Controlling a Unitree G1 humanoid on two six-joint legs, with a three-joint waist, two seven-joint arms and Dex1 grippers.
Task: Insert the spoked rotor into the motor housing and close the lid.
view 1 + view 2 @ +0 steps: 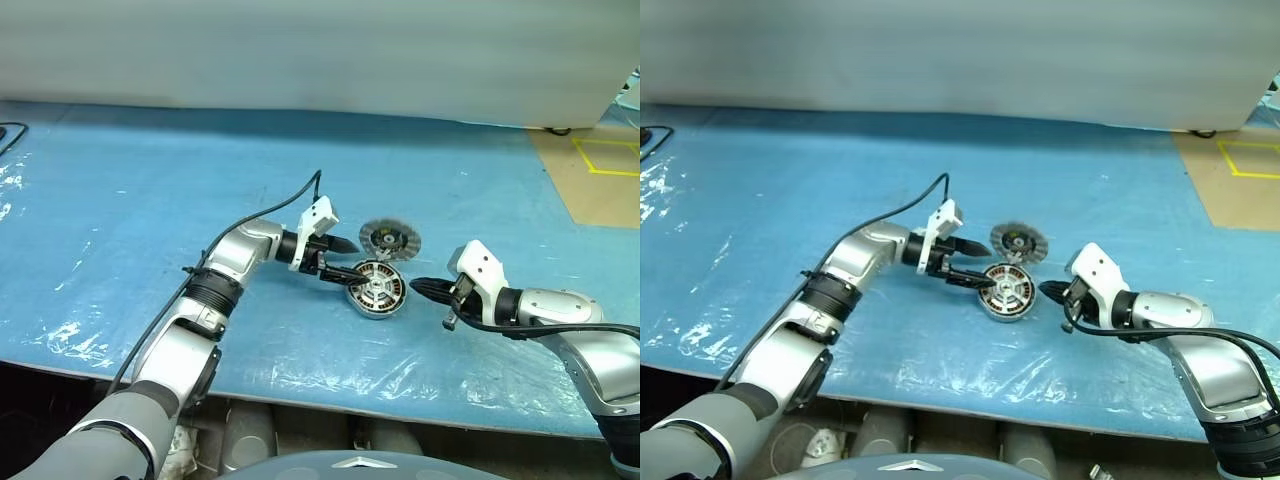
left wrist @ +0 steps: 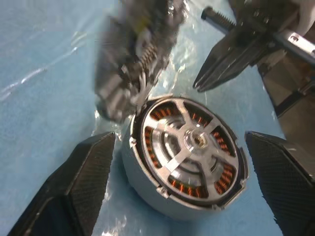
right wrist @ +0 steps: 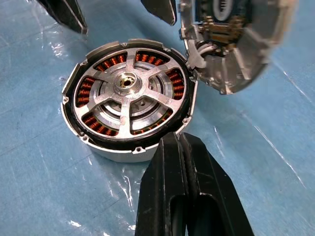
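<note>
The left gripper has its jaws spread wide, its textured black fingers standing either side of the motor housing without touching it, holding nothing. The housing is a round silver puck with a smooth metal wall and a ring of copper-orange windings inside. Seated in it is the spoked rotor, a thin dark ring with slim silvery spokes meeting at a brassy central hub, the coils showing between the spokes. Just beyond the housing from the left jaws, touching its rim, the lid leans tilted, a round silver disc with a ribbed rim and a dark centre; its small markings cannot be read. On the housing's far side from the left jaws, the right gripper has its jaws pressed shut and empty, tips just beside the wall. Everything rests on a bench covered in wrinkled, glossy blue plastic sheeting.
</note>
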